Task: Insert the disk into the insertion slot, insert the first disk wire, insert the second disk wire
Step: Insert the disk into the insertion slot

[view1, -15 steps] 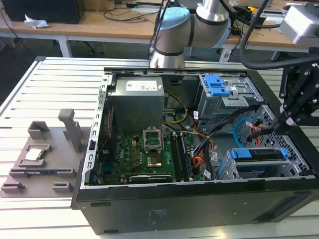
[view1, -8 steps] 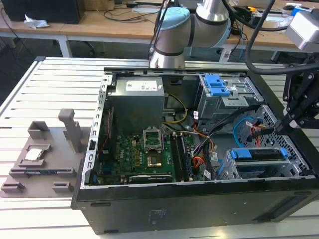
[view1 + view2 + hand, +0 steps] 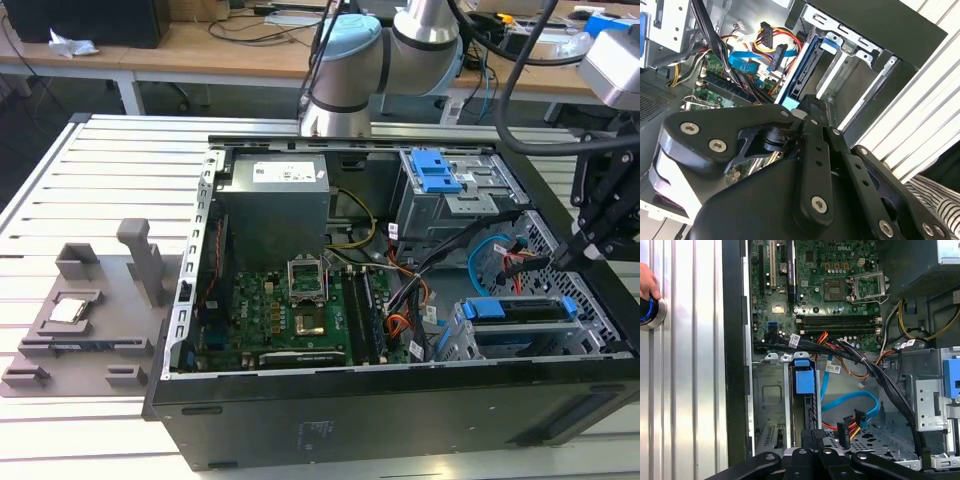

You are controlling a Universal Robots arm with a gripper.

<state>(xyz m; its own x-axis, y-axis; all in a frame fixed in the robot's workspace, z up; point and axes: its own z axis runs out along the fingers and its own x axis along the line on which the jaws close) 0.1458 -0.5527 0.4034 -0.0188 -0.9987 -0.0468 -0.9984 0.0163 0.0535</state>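
1. The open computer case (image 3: 300,430) lies on the slatted surface (image 3: 100,160).
2. Its low silver drive cage (image 3: 452,345) holds the disk (image 3: 804,382), which stands on edge with its long axis along the cage and its blue handle toward the motherboard (image 3: 840,290).
3. The pincer (image 3: 812,437) hovers at the disk's other end. It looks closed and holds nothing.
4. The light-blue cable (image 3: 850,402) and the red-orange wire bundle (image 3: 845,430) lie nearby, their plugs apart from the disk.

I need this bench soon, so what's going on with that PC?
The arm's gripper hangs over the open computer case, near the disk, which sits in the insertion slot. The first disk wire and the second disk wire lie loose beside it, plugs not yet in. A person's hand rests on a round button.
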